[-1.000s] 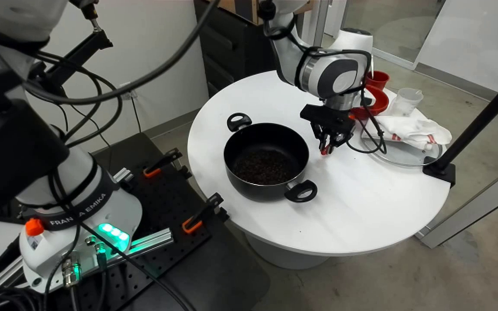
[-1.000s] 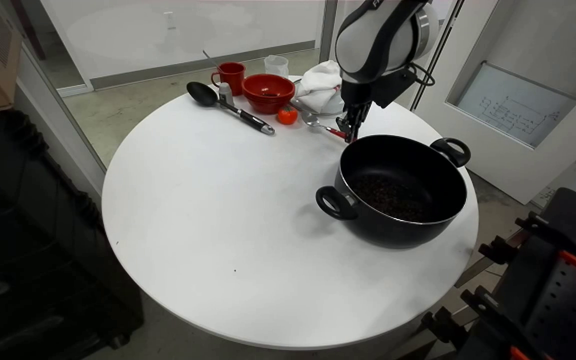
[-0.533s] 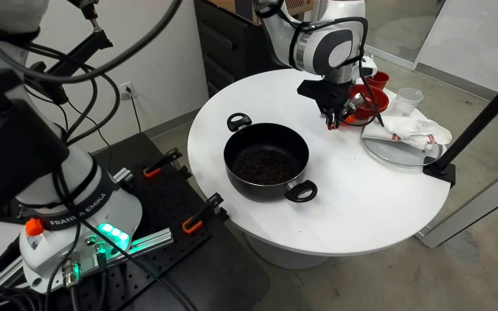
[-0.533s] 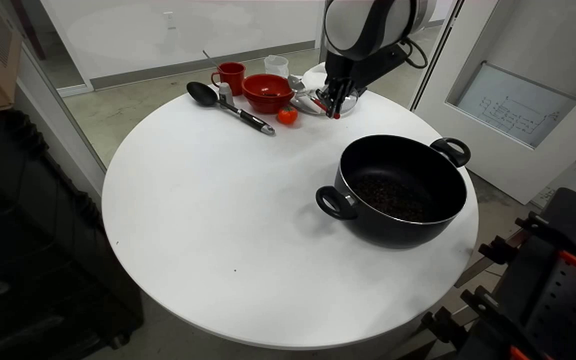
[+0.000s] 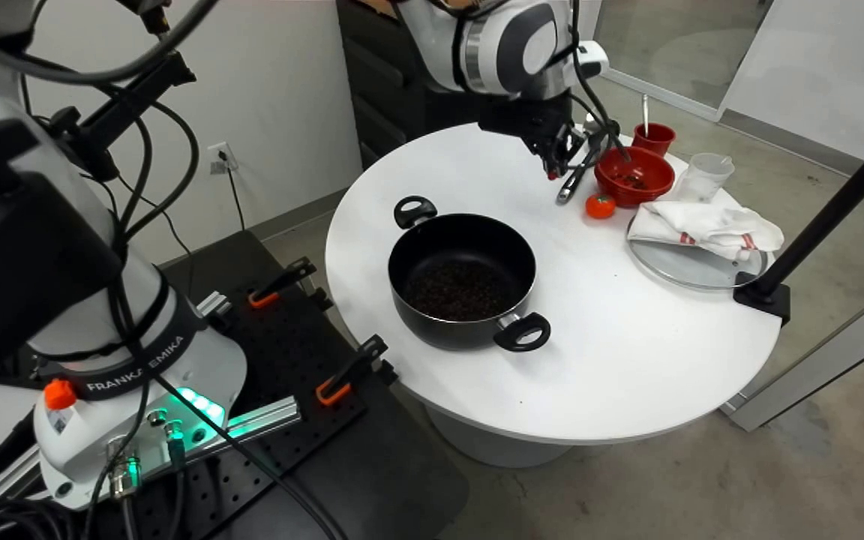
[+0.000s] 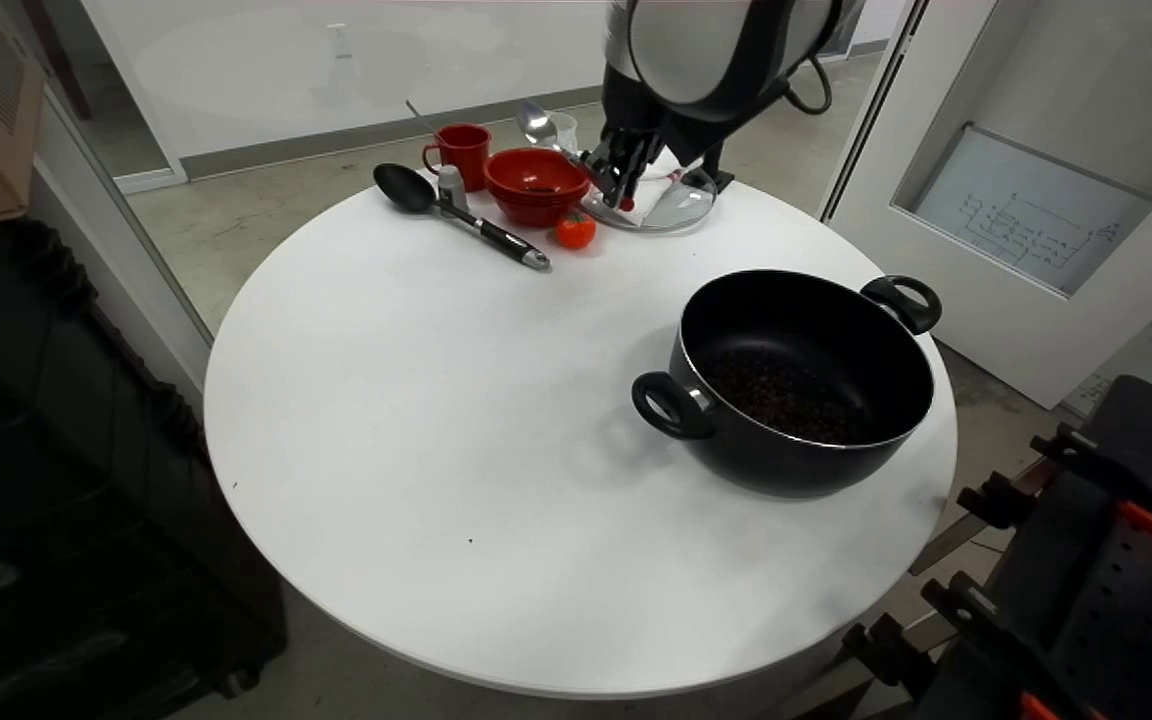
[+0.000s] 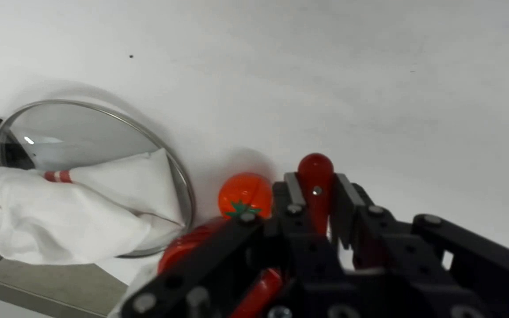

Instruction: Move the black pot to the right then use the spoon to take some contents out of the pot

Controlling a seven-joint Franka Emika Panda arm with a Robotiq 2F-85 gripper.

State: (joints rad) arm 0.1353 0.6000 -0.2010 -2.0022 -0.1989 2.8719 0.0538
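Observation:
The black pot stands upright on the white table, with dark grainy contents inside; it also shows in an exterior view. My gripper is shut on the red handle of the spoon, close to the handle's rounded end. In an exterior view my gripper holds the spoon above the table, its metal head tilted up and away from the pot. In an exterior view the gripper is beyond the pot, well apart from it, near the red bowls. The pot is out of the wrist view.
Red bowls and a small tomato stand near the gripper. A long black utensil, a red mug and a clear cup are around them. A glass lid carries a white cloth.
My gripper has lifted the spoon off the table and carried it away from the pot, toward the red bowls. The spoon's head has swung upward. The pot has not moved.

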